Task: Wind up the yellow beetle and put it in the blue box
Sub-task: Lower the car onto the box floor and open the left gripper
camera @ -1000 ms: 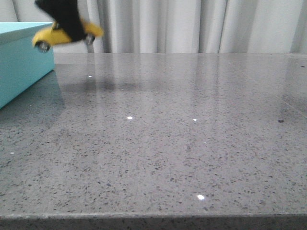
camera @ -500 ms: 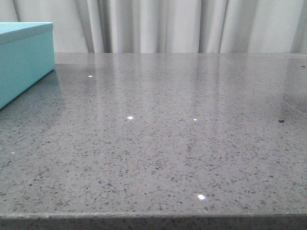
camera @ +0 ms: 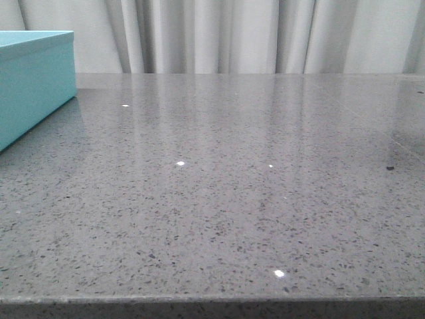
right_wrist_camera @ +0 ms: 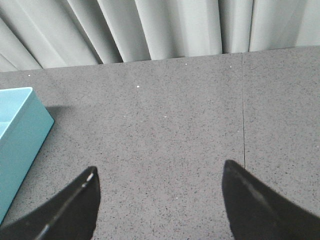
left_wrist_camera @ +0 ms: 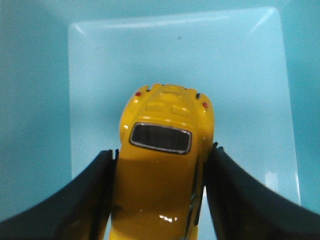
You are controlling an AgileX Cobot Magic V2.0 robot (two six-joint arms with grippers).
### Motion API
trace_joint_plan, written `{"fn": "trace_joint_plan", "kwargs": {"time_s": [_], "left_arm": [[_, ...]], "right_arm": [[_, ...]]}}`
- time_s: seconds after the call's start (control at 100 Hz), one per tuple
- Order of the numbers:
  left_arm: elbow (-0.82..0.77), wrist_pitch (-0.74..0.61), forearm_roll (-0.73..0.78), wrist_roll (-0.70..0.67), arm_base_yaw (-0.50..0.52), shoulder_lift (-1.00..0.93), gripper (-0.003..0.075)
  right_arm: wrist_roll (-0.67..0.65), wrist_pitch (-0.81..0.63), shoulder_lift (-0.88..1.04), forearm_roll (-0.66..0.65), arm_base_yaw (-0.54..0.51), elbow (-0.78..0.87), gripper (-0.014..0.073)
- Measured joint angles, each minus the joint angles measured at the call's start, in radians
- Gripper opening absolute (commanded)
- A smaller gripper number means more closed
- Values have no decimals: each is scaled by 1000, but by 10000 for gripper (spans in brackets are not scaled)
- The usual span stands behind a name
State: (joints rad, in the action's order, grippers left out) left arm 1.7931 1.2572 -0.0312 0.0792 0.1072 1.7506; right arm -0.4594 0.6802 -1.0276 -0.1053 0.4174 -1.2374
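Gone from front view, yellow beetle (left_wrist_camera: 162,170) hangs clamped inside blue box (left_wrist_camera: 40,100).

No text, label, brand, number or sign can be read in any view. The yellow beetle (left_wrist_camera: 162,165) shows only plain paint and a dark rear window. The blue box (camera: 33,83) has blank sides.

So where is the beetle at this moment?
The beetle shows only in the left wrist view, held between the left gripper fingers, above the pale floor of the box. The front view does not show it.
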Motion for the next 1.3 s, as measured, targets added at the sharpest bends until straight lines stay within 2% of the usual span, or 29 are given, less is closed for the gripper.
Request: {"fn": "trace_joint_plan", "kwargs": {"time_s": [0.16, 0.47, 0.54, 0.66, 0.73, 1.05, 1.2, 1.3], "left_arm": [[-56, -2, -2, -26, 0, 49, 97], [-64, -12, -8, -31, 0, 119, 106], [-64, -12, -10, -31, -2, 119, 149], [-64, -12, -10, -31, -2, 119, 293], [-64, -12, -10, -31, -2, 119, 346], [-64, -14, -18, -31, -2, 119, 367], [-64, -14, -35, -31, -2, 119, 439], [-64, -16, -43, -31, -2, 119, 449]], "right_arm": [[0, -12, 0, 0, 0, 0, 519], [0, -22, 0, 6, 0, 0, 519], [0, -24, 0, 6, 0, 0, 519], [0, -24, 0, 7, 0, 0, 519], [0, -24, 0, 7, 0, 0, 519], [0, -24, 0, 7, 0, 0, 519], [0, -24, 0, 7, 0, 0, 519], [0, -24, 0, 7, 0, 0, 519]]}}
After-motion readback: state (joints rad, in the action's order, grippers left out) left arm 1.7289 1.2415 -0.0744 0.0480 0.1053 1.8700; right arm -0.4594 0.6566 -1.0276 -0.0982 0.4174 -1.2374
